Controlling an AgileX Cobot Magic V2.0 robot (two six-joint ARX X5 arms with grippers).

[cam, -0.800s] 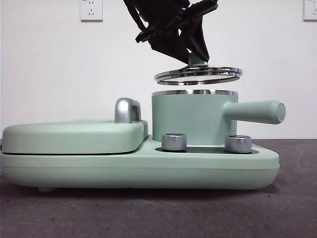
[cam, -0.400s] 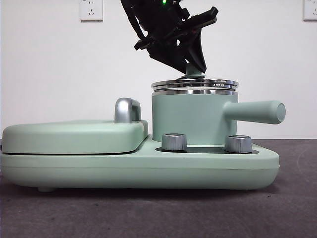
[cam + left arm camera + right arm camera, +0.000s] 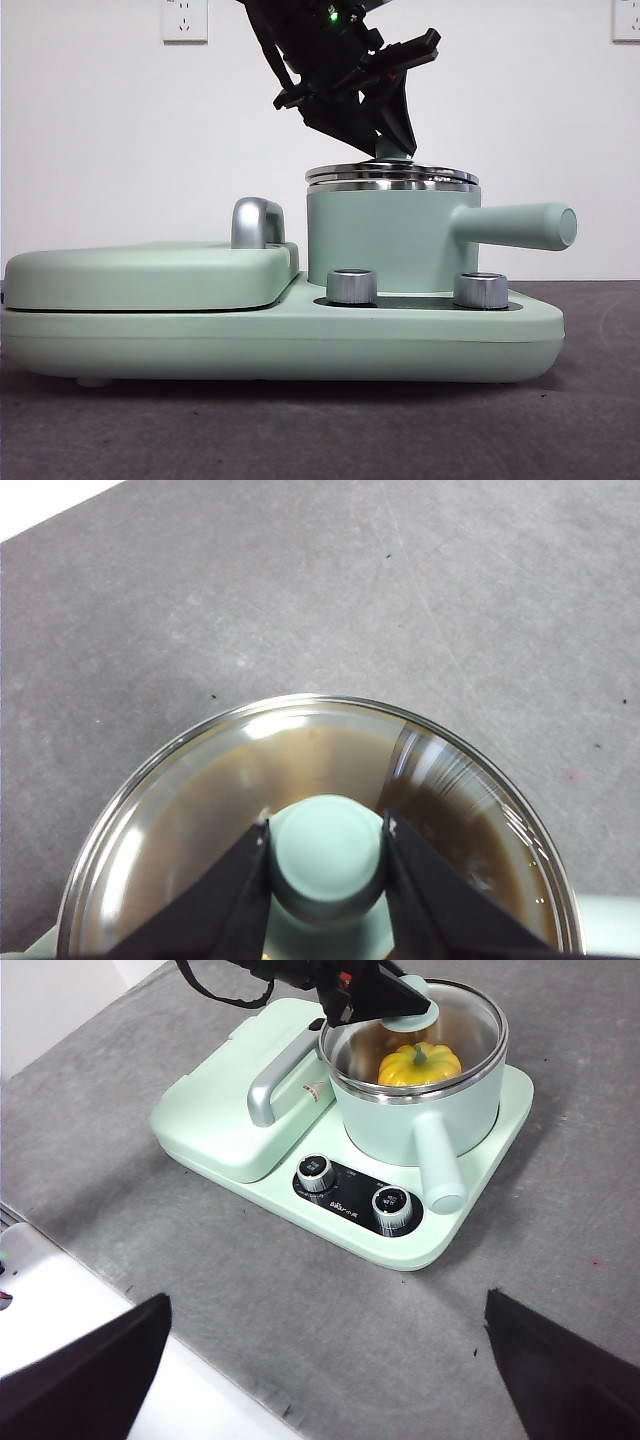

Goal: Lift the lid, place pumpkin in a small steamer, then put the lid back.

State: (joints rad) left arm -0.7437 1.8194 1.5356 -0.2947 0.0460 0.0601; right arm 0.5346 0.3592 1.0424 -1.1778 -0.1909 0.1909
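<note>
The glass lid (image 3: 392, 176) lies flat on the steel rim of the small steamer (image 3: 380, 240), whose thick handle points right. My left gripper (image 3: 393, 148) comes down from above, shut on the lid's mint knob (image 3: 327, 855), one jaw against each side. Through the lid's glass (image 3: 470, 1010) the yellow pumpkin (image 3: 418, 1064) shows inside the steamer (image 3: 420, 1125). In the front view the pot wall hides the pumpkin. My right gripper (image 3: 325, 1360) hangs open well in front of the appliance, holding nothing.
The steamer stands on a mint-green cooker base (image 3: 300, 345) with two steel dials (image 3: 352, 286) (image 3: 481, 290) in front. Beside it to the left is the flat griddle cover (image 3: 150, 275) with a chrome handle (image 3: 255, 222). Grey mat lies around.
The left gripper has come down with the lid, from a tilted hover above the pot to resting level on the rim. The right arm has not visibly moved.
</note>
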